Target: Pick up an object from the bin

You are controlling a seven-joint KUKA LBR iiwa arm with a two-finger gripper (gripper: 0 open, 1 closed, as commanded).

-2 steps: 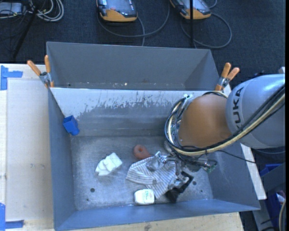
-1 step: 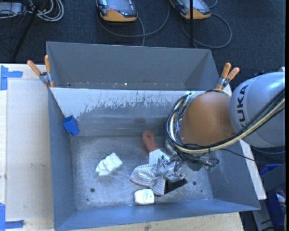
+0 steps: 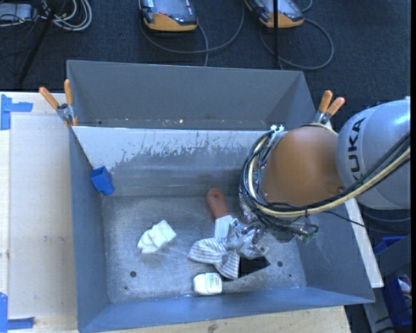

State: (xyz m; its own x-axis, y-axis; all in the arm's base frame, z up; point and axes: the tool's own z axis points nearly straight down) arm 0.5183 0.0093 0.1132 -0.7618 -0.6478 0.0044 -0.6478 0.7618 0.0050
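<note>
Hand (image 3: 249,240) hangs low at the striped cloth (image 3: 209,251), close to the bin (image 3: 329,269)'s right wall; grip unreadable.

Orange-capped wrist (image 3: 299,166) over striped grey cloth (image 3: 209,250) in bin (image 3: 159,103)

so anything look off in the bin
Only the blue block: it sits apart at the left wall of the bin, seemingly up on the slope, while the striped cloth and other bits cluster by the gripper.
</note>
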